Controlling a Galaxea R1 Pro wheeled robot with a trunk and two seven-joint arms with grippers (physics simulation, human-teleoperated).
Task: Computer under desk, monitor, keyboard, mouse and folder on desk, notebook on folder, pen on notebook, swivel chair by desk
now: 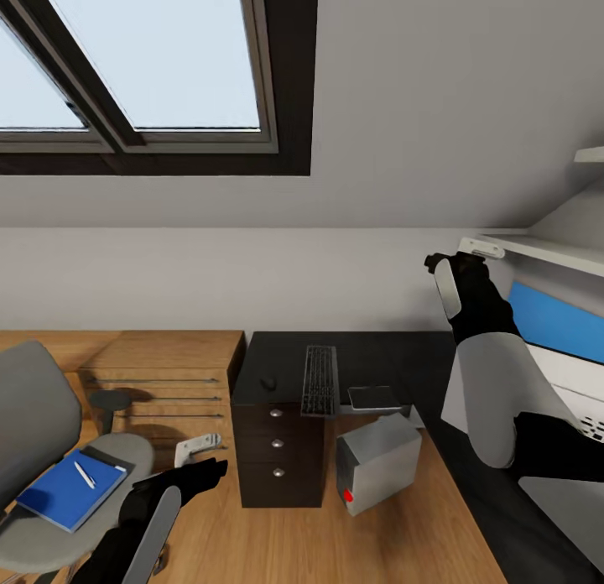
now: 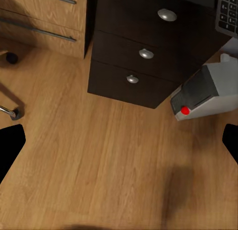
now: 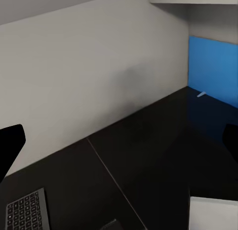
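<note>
A black desk [image 1: 394,353] stands against the wall with a dark keyboard [image 1: 320,381] and a small black mouse [image 1: 268,383] on it. At the right stands the monitor [image 1: 554,324], its screen blue. The grey computer [image 1: 377,460], with a red button, sits on the floor by the desk's drawers [image 1: 277,441]. On the grey swivel chair [image 1: 42,416] at the left lies a blue folder [image 1: 71,490] with a white pen [image 1: 84,475] on top. My left gripper [image 1: 205,471] hangs open over the floor. My right gripper [image 1: 445,273] is open, raised above the desk [image 3: 148,165].
A wooden dresser [image 1: 159,374] stands left of the desk. A white shelf [image 1: 545,248] juts out above the monitor, close to my right gripper. A dark flat slab [image 1: 375,397] lies on the desk right of the keyboard. Wooden floor [image 2: 99,165] lies below the left gripper.
</note>
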